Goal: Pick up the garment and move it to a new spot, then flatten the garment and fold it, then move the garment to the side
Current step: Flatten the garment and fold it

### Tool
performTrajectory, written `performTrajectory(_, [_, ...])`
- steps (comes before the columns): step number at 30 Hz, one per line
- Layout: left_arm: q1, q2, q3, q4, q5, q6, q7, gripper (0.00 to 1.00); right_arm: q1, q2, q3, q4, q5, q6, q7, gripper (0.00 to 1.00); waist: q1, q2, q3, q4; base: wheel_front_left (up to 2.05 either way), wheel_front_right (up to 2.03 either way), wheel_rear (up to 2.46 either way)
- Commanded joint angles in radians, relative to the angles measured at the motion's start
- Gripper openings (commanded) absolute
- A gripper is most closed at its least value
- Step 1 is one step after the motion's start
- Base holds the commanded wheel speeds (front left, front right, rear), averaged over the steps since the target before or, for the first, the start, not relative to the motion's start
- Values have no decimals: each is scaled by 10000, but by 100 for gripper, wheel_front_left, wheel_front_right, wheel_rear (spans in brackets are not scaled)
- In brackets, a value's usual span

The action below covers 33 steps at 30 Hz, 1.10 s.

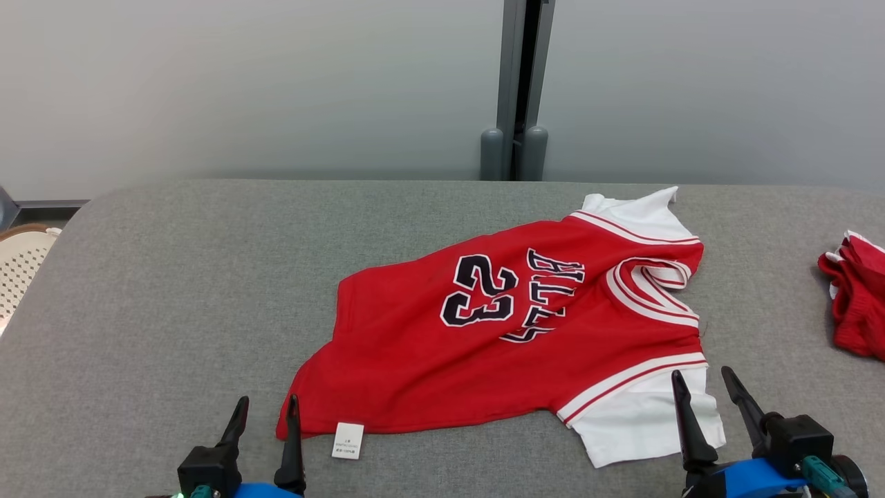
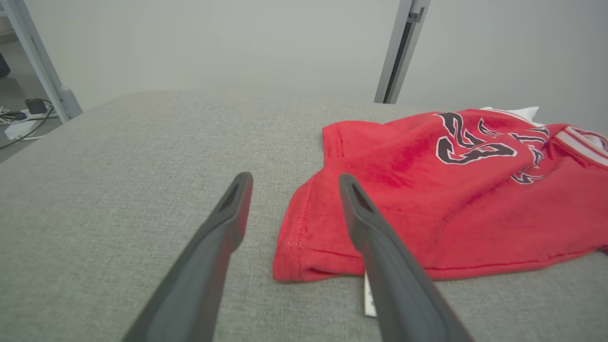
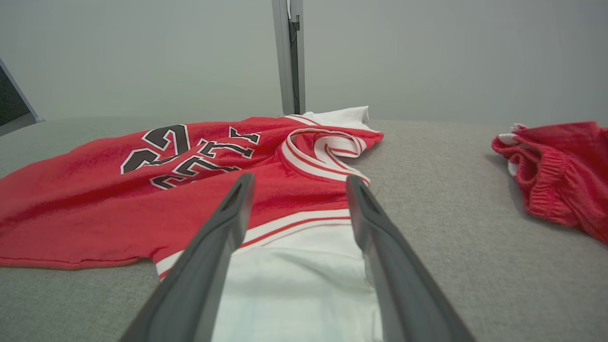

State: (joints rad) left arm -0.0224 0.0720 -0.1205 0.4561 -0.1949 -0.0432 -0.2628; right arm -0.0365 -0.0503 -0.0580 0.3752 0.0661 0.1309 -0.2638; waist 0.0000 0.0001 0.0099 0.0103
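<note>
Jersey (image 1: 498, 346) lies rumpled, number 23 up, right of centre on the grey table (image 1: 173, 277), one white sleeve toward the near edge | left tool (image 1: 268, 399) open, empty, beside the hem corner at the near edge | right tool (image 1: 702, 372) open, empty, at the white sleeve | red shorts (image 1: 854, 304) at the right edge

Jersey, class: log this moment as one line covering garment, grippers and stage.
garment: red jersey rumpled on grey surface | left gripper: open, near hem corner | right gripper: open, at white sleeve | stage: not yet lifted
</note>
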Motion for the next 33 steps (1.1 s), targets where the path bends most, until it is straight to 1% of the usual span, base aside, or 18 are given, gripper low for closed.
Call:
performTrajectory(1, [125,-24,62,-39,121,39,-27,100,166,-17,34,-93,-60,-2,-4,100,0,-1,15,-35,0,0,0])
performTrajectory(5, [226,-114,155,26,430,-23,-27,100,203,-17,74,-230,-164,-2,-4,100,0,-1,44,-112,0,0,0])
performTrajectory(8, [231,-147,196,67,463,-72,-27,100,201,-17,67,-213,-210,-2,-4,100,0,-1,48,-117,0,0,0])
performTrajectory(14, [208,-202,244,205,469,-196,-27,100,97,-16,-105,249,-333,-2,-4,100,0,-1,108,-121,0,0,0])
performTrajectory(17, [120,-206,218,277,447,-270,-27,100,-221,-19,-417,874,-615,-2,-4,100,0,-1,242,-112,0,0,0])
performTrajectory(20, [-11,-212,131,336,398,-348,-27,100,-559,-16,-816,1830,-1018,-3,-4,100,0,-1,395,-60,0,0,0])
performTrajectory(24, [-137,-212,-39,396,267,-354,-27,100,-1031,-12,-1281,3040,-1684,-3,-4,100,0,-1,564,68,0,0,0])
performTrajectory(29, [-297,-212,-147,448,130,-316,-27,100,-1370,-8,-1585,4571,-1952,-3,63,99,0,-1,721,225,0,0,0])
performTrajectory(30, [-294,-212,-164,467,110,-308,-27,100,-1407,-2,-1545,4835,-1900,-3,85,44,0,-1,736,241,0,0,0])
performTrajectory(31, [-297,-214,-172,478,88,-298,-27,100,-1446,7,-1503,4963,-1852,-2,93,0,0,-1,757,251,0,0,0])
performTrajectory(33, [-317,-213,-147,477,44,-271,-27,100,-1476,17,-1460,5104,-1724,-3,96,0,0,-1,799,249,0,0,0])
